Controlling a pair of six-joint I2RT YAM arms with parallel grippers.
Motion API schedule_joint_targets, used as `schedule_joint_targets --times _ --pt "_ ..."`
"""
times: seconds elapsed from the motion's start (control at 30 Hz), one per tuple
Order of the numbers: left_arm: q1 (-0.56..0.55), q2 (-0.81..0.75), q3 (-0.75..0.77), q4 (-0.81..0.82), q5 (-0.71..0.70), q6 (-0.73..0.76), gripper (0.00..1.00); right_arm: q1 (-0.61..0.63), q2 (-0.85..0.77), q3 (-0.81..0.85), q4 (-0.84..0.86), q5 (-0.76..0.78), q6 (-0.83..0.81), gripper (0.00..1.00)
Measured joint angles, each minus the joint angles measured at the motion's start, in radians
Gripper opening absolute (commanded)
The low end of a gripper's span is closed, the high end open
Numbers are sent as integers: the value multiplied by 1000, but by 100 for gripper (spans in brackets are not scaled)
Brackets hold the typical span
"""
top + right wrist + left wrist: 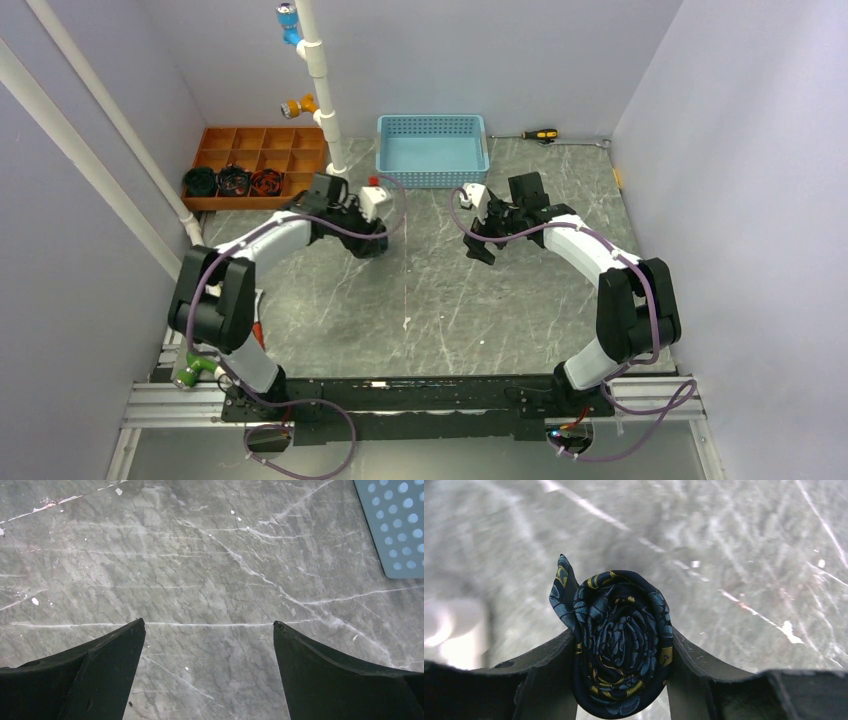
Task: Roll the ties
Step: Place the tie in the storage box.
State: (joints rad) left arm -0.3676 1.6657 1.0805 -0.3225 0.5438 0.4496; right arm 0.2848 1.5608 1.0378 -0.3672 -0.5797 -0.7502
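A dark navy tie (621, 640) with blue and yellow-gold paisley is wound into a tight coil. My left gripper (623, 642) is shut on it, one finger on each side, holding it above the grey marble table. A short tie end sticks up at the coil's upper left. In the top view the left gripper (372, 243) is left of centre and the coil is mostly hidden under it. My right gripper (209, 627) is open and empty over bare table; it also shows in the top view (482, 246). Three rolled ties (233, 181) sit in the tray's front compartments.
A brown compartment tray (262, 150) stands at the back left. A light blue perforated basket (432, 150) stands at the back centre, its corner also in the right wrist view (395, 525). A white pipe stand (322, 90) rises between them. A screwdriver (540, 134) lies at the back right.
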Motion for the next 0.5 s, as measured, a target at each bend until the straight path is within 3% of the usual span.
schedule_joint_targets --times 0.23,0.5 --pt "237 -47 33 -6 -54 -50 0 0 5 0 1 0 2 100" --pt "456 119 236 15 -88 -118 0 0 11 0 1 0 2 100"
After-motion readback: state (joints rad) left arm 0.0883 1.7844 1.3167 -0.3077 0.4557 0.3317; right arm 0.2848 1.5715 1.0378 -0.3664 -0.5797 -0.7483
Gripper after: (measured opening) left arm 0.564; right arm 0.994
